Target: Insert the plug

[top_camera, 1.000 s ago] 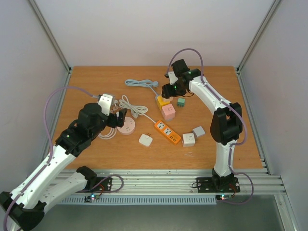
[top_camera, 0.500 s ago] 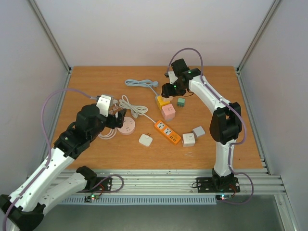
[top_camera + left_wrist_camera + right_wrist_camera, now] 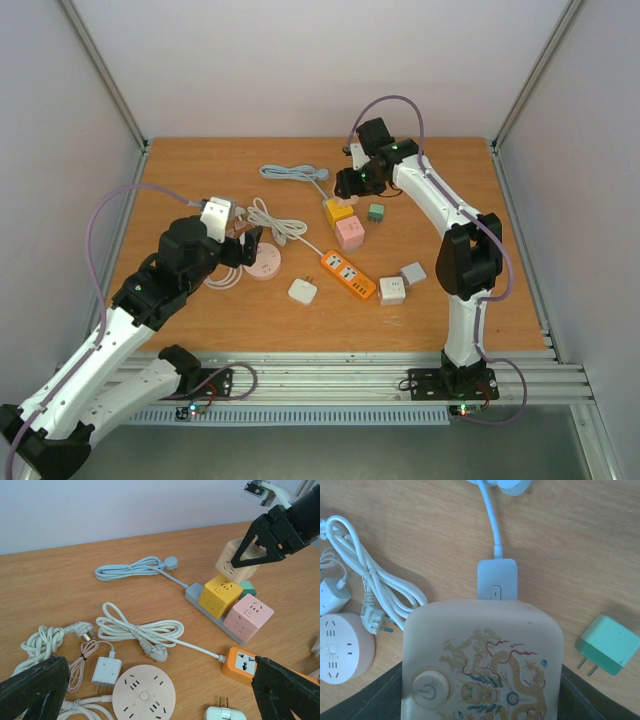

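My right gripper [image 3: 350, 186] is shut on a cream cube socket [image 3: 482, 665] with a dragon print and a power button. It holds the cube above the end of a grey base strip [image 3: 496, 580], beside a yellow cube [image 3: 220, 594] and a pink cube [image 3: 248, 616] seated on that strip. In the left wrist view the cream cube [image 3: 235, 562] hangs tilted just behind the yellow one. My left gripper [image 3: 250, 245] is open and empty above a round pink socket [image 3: 143, 694].
An orange power strip [image 3: 347, 274] with a coiled white cord [image 3: 140, 630] lies mid-table. A white two-pin adapter [image 3: 303, 291], a white charger [image 3: 106, 670], a green adapter [image 3: 609, 647], and white and grey cubes [image 3: 392, 290] lie around. A grey cord coil [image 3: 285, 173] lies at the back.
My right gripper with the cream cube has shifted slightly up and back over the strip's end. My left arm stays over the round socket.
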You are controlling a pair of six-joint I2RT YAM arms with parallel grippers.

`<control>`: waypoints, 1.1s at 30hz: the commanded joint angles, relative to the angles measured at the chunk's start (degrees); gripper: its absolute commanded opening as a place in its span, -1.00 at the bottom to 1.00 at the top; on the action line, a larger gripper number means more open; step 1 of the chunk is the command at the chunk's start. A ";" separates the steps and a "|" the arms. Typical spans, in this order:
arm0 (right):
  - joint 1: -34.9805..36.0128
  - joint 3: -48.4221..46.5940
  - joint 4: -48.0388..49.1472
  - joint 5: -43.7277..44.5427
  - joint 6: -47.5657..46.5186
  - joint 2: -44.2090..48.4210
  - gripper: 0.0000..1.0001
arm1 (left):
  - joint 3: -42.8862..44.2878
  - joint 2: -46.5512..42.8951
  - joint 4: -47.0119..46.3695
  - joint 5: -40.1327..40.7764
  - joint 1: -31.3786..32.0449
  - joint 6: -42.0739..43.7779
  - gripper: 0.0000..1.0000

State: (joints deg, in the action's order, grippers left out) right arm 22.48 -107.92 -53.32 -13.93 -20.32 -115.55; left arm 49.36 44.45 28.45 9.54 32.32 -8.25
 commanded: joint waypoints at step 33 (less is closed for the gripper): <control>-0.09 -3.38 -6.21 1.45 -1.52 -6.31 -0.11 | -0.58 -0.02 -3.42 -0.14 -0.28 0.74 0.99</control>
State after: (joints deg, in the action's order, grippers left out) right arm 22.48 -110.85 -57.89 -13.58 -22.04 -118.30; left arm 49.36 44.60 28.45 9.47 32.32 -8.25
